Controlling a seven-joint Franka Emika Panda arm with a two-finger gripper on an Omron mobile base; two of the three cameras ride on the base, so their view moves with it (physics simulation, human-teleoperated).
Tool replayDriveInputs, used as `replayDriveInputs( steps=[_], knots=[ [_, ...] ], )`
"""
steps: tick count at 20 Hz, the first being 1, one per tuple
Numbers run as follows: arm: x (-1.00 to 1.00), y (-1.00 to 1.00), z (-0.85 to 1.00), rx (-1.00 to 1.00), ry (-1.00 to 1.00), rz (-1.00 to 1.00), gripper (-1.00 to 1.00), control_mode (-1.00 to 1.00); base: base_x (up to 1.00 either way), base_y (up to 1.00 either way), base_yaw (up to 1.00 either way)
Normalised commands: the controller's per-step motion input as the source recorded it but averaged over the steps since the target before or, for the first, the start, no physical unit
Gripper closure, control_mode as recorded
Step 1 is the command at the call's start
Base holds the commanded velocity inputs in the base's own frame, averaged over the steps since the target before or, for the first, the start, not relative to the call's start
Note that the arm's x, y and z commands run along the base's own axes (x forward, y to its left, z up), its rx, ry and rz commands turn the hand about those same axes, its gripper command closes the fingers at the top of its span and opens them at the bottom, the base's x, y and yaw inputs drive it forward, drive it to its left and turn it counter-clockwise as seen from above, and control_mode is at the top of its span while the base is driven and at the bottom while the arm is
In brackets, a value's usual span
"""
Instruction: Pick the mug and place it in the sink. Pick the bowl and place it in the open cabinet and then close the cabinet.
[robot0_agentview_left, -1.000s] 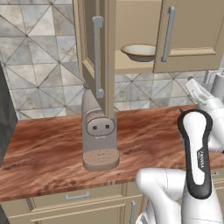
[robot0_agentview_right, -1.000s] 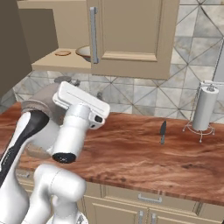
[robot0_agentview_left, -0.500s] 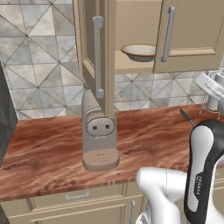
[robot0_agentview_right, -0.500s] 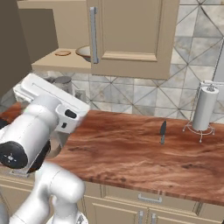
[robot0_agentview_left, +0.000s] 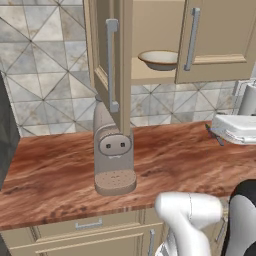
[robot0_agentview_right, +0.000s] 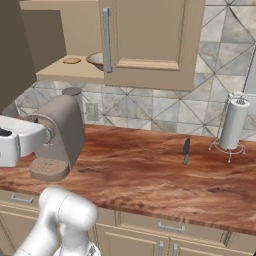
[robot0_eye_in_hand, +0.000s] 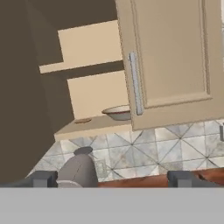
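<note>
The gripper (robot0_eye_in_hand: 109, 179) stands wide open and holds nothing; in the hand view its two dark tips rise far apart at the bottom, aimed up at the cabinet (robot0_eye_in_hand: 170, 57). The bowl (robot0_eye_in_hand: 119, 113) already sits inside on the lower shelf, near the shelf's front edge and partly behind the shut door's silver bar handle (robot0_eye_in_hand: 135, 83). The open door (robot0_agentview_left: 111, 65) swings out over the counter (robot0_agentview_left: 170, 160), its lower edge hanging just above the coffee machine (robot0_agentview_left: 113, 155), which stands toward the counter's front edge.

By my judgement only closing the door remains. The main risk is the approach: the arm sits low beside the coffee machine, and a sweep toward the door could knock the machine or catch the door's handle (robot0_agentview_left: 112, 65) on the wrong side, pushing it wider. A hard push could also slam the door and jolt the bowl. The knife (robot0_agentview_right: 186, 150) and paper-towel holder (robot0_agentview_right: 231, 125) stand well apart, out of harm's way.
</note>
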Motion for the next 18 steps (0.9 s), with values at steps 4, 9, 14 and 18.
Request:
replayDriveInputs(
  steps=[4, 9, 14, 18],
  knots=[
    [0.15, 1.0, -0.66, -0.44, -0.02, -0.12, -1.0, -1.0, 0.0, 0.0, 0.0],
    [0.14, 1.0, -0.48, -0.35, -0.22, -0.23, -1.0, -1.0, 0.0, 0.0, 0.0],
    [0.0, 1.0, -0.14, -0.08, -0.42, -0.3, -1.0, -1.0, 0.0, 0.0, 0.0],
    [0.0, 0.79, -0.29, 0.0, -0.45, -0.15, -1.0, -1.0, 0.0, 0.0, 0.0]
  ],
)
